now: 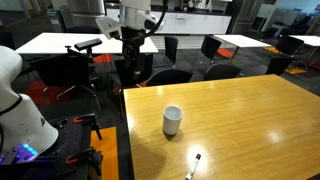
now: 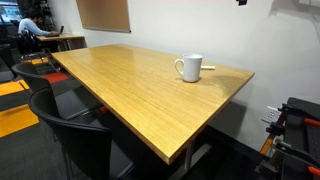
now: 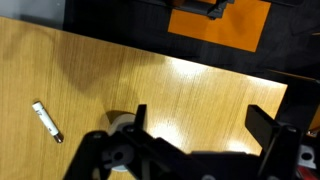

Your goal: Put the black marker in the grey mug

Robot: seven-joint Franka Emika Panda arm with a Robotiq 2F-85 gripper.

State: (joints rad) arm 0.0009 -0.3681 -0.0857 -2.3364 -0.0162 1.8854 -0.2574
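The grey mug (image 1: 172, 120) stands upright on the wooden table (image 1: 250, 110); it also shows in an exterior view (image 2: 189, 67). The black marker (image 1: 194, 167) with a white body lies flat on the table near the front edge, apart from the mug. In the wrist view the marker (image 3: 47, 122) lies at the left, and the mug (image 3: 122, 124) is mostly hidden behind my fingers. My gripper (image 3: 200, 120) is open and empty, high above the table's far edge (image 1: 132, 55), well away from both things.
Black chairs (image 1: 170, 76) stand along the table's far side. Orange floor panels (image 3: 218, 22) lie beyond the table edge. More white tables (image 1: 60, 42) stand behind the arm.
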